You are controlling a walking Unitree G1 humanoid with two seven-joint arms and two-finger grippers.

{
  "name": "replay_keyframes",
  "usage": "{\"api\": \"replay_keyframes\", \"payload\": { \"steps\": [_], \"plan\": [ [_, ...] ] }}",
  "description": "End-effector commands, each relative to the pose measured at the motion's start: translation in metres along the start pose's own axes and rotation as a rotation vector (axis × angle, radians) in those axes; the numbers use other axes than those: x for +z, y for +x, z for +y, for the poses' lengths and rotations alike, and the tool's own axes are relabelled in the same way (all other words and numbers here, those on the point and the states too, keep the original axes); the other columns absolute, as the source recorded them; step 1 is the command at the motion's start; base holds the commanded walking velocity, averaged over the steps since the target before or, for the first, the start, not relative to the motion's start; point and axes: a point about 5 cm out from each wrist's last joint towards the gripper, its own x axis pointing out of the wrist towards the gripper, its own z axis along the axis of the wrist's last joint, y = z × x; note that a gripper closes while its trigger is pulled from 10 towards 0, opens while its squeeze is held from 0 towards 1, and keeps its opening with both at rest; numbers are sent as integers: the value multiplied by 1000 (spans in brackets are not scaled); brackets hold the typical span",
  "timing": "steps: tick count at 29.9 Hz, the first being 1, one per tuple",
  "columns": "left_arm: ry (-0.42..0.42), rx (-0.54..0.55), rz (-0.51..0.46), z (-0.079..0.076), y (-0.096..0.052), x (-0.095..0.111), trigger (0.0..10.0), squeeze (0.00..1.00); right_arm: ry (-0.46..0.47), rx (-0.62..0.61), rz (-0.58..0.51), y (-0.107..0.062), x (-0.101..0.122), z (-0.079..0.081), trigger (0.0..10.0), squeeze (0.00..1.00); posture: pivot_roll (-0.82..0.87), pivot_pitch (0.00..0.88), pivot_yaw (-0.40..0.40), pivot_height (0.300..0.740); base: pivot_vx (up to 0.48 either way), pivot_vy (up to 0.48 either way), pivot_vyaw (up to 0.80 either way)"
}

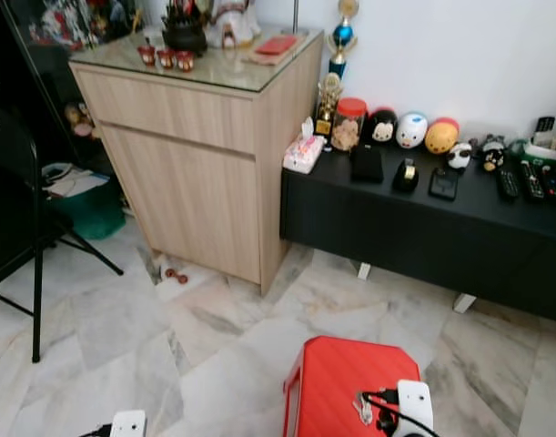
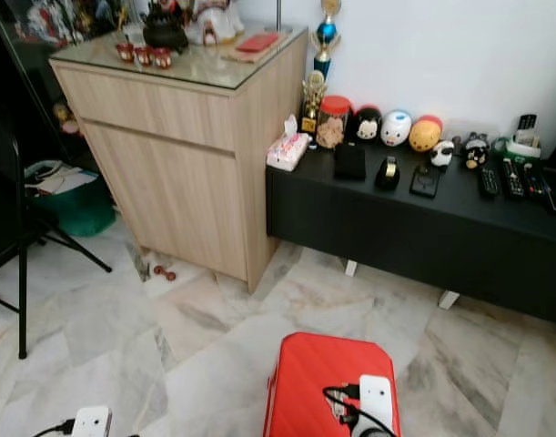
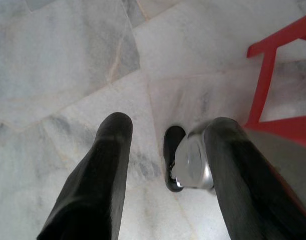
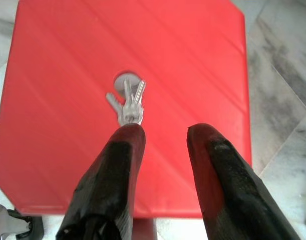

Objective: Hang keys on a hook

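Note:
A small bunch of silver keys [image 4: 126, 102] lies near the middle of a red stool's seat [image 4: 193, 65], by a round hole in it. My right gripper [image 4: 163, 132] hangs open just above the seat, with its fingertips a little short of the keys and nothing between them. In the eye views the stool [image 1: 337, 369] stands on the marble floor right in front of me, with the keys [image 1: 364, 410] near the middle of its seat beside my right wrist [image 1: 412, 405]. My left gripper [image 3: 168, 125] is open over bare floor to the left of the stool.
A tall wooden cabinet [image 1: 196, 137] stands ahead on the left. A low black bench [image 1: 423, 218] runs along the wall to its right, carrying toys, a tissue pack and remotes. A black folding chair [image 1: 23, 228] and a green bin [image 1: 91, 209] are at far left.

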Motion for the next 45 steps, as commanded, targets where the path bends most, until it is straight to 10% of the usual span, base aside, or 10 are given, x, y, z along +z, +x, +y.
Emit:
{"api": "replay_keyframes", "payload": {
  "steps": [1, 7, 18, 45],
  "plan": [
    [-6, 13, -16, -4, 1, 2, 10000, 0, 11, 8, -29, 1, 5, 2, 10000, 0, 164, 1, -31, 647, 0, 0, 0],
    [-1, 21, -129, -15, 9, 32, 10000, 0, 14, 9, -36, 1, 8, 2, 10000, 0, 160, 6, -32, 647, 0, 0, 0],
    [36, 19, -686, -18, 2, 163, 10000, 0, 21, 26, -66, 2, 14, 6, 10000, 0, 158, 19, -34, 647, 0, 0, 0],
    [-53, -42, -878, -43, -17, 194, 10000, 0, 9, 50, -79, 2, 17, 10, 10000, 0, 156, 24, -39, 618, 0, 0, 0]
  ]
}}
